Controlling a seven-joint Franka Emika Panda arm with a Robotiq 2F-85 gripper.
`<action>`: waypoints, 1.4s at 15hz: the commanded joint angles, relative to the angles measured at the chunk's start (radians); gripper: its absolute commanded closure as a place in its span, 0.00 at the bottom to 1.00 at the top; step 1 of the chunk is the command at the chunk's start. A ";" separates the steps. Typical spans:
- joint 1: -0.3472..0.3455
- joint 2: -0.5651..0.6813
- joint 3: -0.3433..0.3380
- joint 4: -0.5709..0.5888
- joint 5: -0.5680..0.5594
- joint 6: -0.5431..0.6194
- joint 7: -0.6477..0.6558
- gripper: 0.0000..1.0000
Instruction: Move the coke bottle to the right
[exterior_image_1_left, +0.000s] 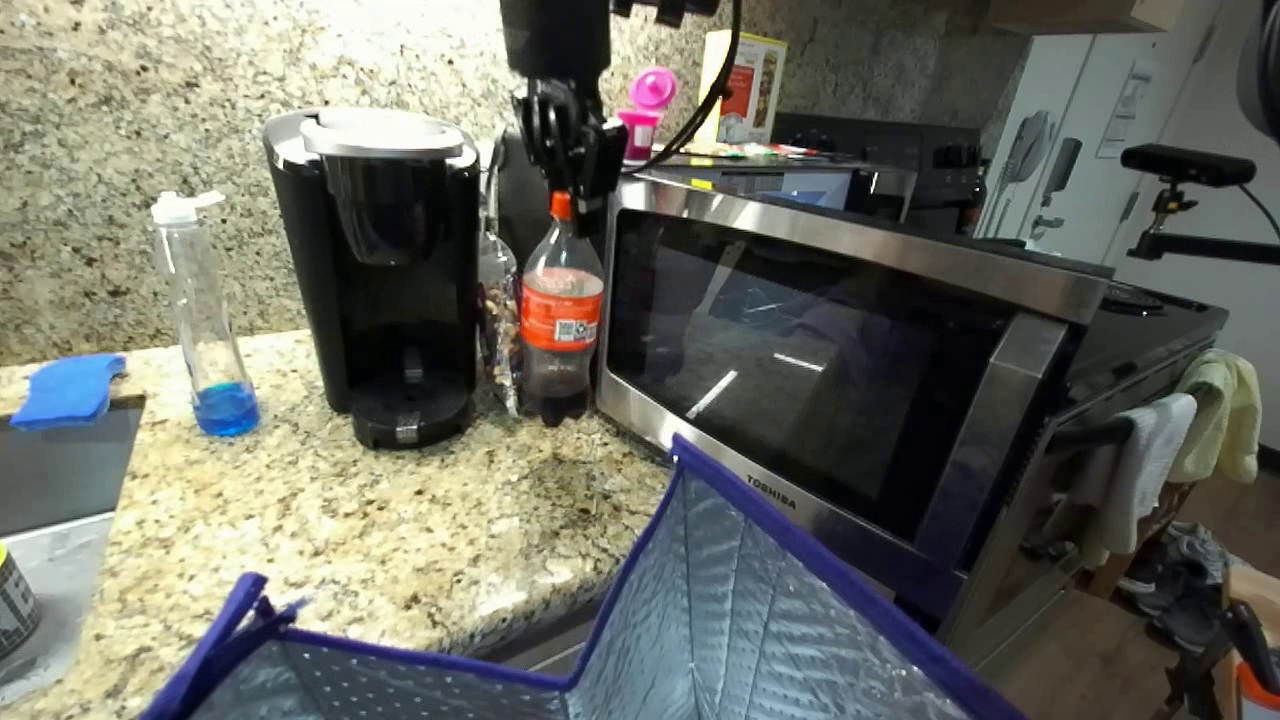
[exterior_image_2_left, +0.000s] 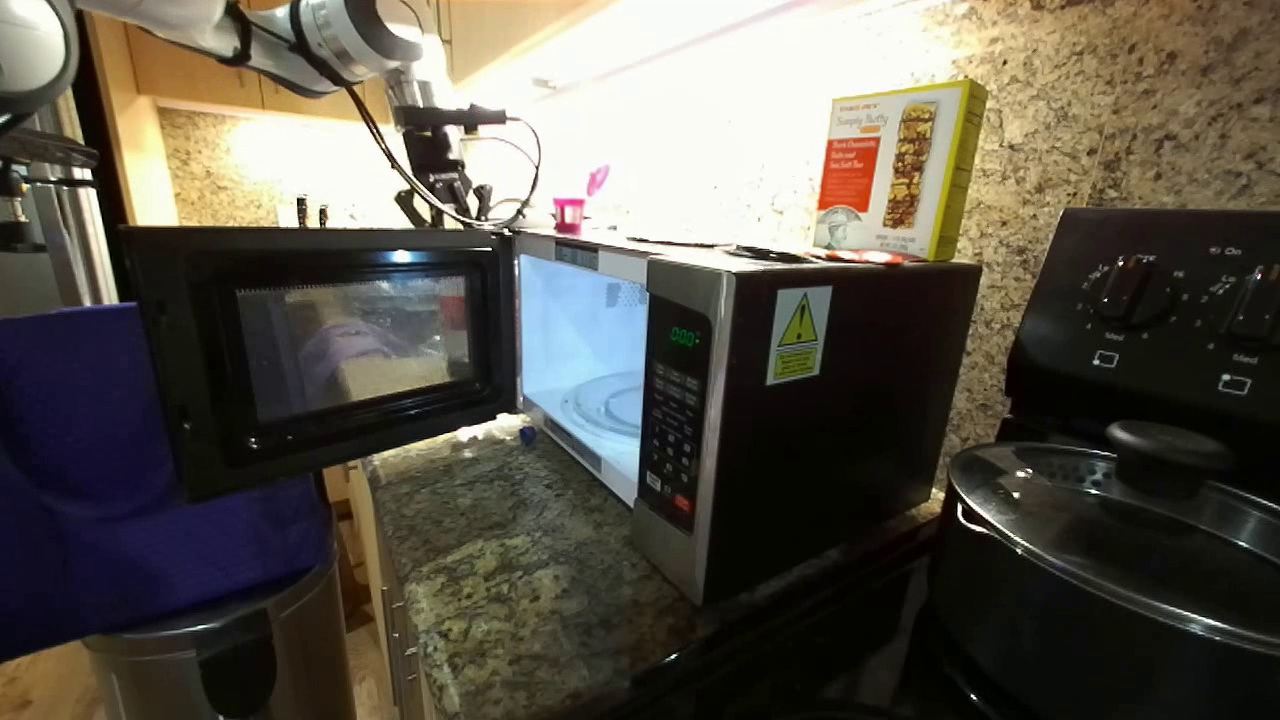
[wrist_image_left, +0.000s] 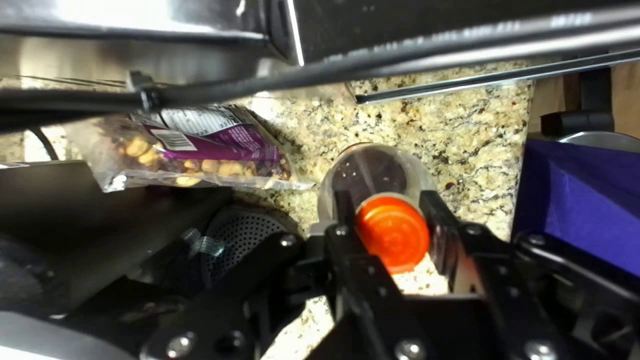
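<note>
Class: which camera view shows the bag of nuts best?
The wrist view: it shows most of the bag of nuts, with its purple label and barcode. In an exterior view, only a narrow strip shows between the coffee maker and coke bottle. An exterior view looking into the open microwave shows none of the bag.

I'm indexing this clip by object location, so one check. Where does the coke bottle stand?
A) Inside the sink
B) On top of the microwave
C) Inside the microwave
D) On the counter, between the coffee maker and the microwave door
D: in an exterior view the coke bottle stands on the counter, with the coffee maker to one side and the microwave door to the other.
</note>
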 joint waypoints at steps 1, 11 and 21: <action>0.032 -0.086 -0.010 0.002 -0.021 -0.043 0.047 0.86; 0.103 -0.340 -0.070 -0.019 -0.057 -0.264 0.362 0.87; 0.075 -0.560 -0.112 -0.063 -0.014 -0.455 0.696 0.87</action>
